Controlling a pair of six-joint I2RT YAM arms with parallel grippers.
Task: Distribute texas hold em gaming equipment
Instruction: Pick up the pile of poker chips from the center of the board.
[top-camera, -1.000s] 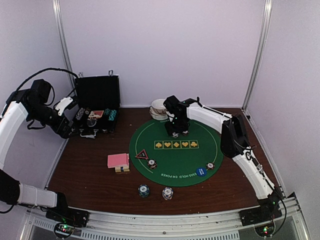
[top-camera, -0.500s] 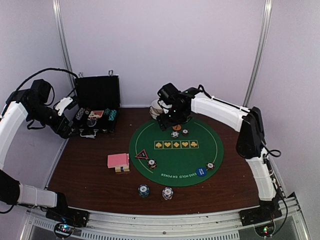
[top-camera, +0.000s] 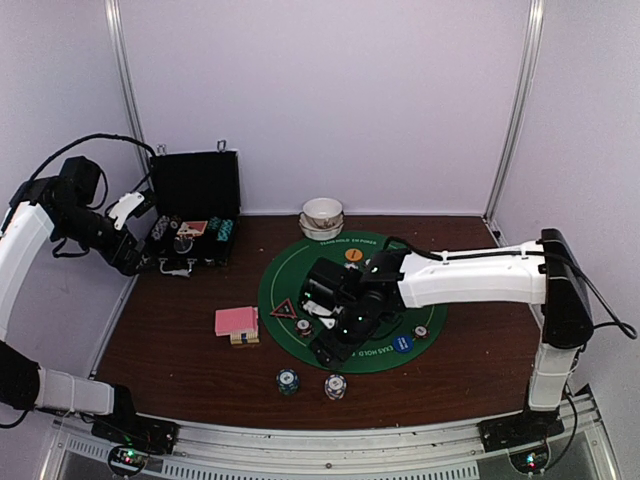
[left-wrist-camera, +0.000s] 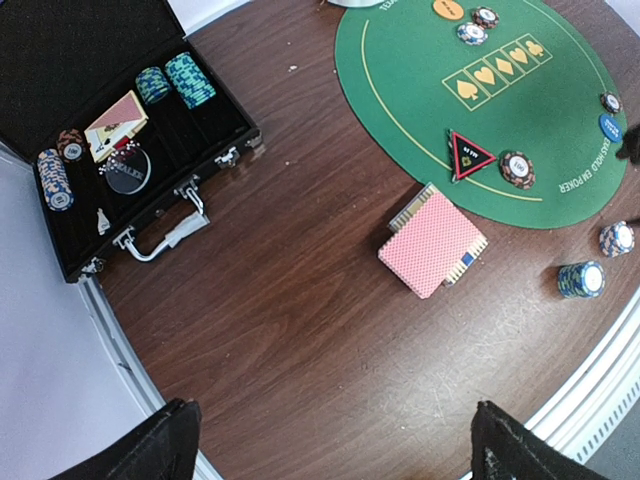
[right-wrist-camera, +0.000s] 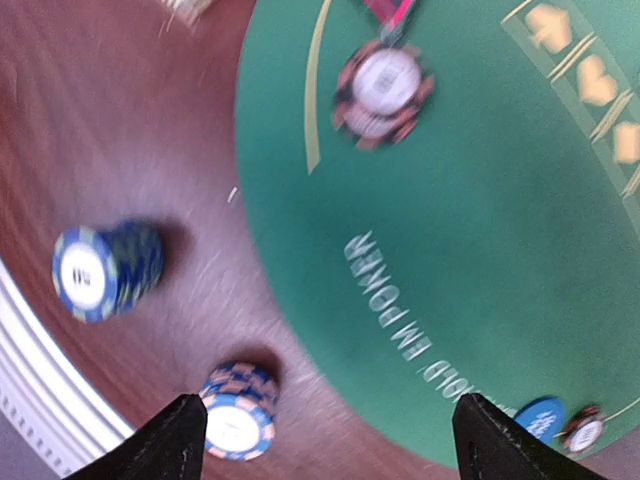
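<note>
- mat (top-camera: 290, 272): round and green, at the centre of the top view, lying on a brown table (top-camera: 170, 345).
- right gripper (top-camera: 328, 348): over the mat's near edge, lower centre of the top view. Its fingers (right-wrist-camera: 185, 435) are spread wide with nothing between them, at the bottom of the blurred right wrist view.
- left gripper (left-wrist-camera: 340, 450): fingers (left-wrist-camera: 160, 445) are spread wide at the bottom of the left wrist view, holding nothing, above bare table.
- deck (top-camera: 236, 321): pink-backed cards on bare table, left of the mat and apart from it.
- triangle (top-camera: 283, 308): red-rimmed, lying flat on the mat's left edge.
- brown chip (left-wrist-camera: 517, 168): on the mat just beside the triangle, and at the top of the right wrist view.
- teal stack (top-camera: 288, 381): off the mat on bare table, bottom centre of the top view.
- white stack (top-camera: 335, 386): just right of the teal stack, not touching it, also off the mat.
- blue disc (top-camera: 403, 343): on the mat's lower right edge, with a small chip (top-camera: 421, 332) just beside it.
- orange disc (top-camera: 353, 255): on the mat's far edge. Two chips (left-wrist-camera: 478, 24) lie near it, at the top of the left wrist view.
- case (top-camera: 195, 215): black and open, upper left of the top view. It holds chip stacks (left-wrist-camera: 178, 80) and a card (left-wrist-camera: 117, 125).
- bowls (top-camera: 322, 215): white and stacked, beyond the mat's far edge.
</note>
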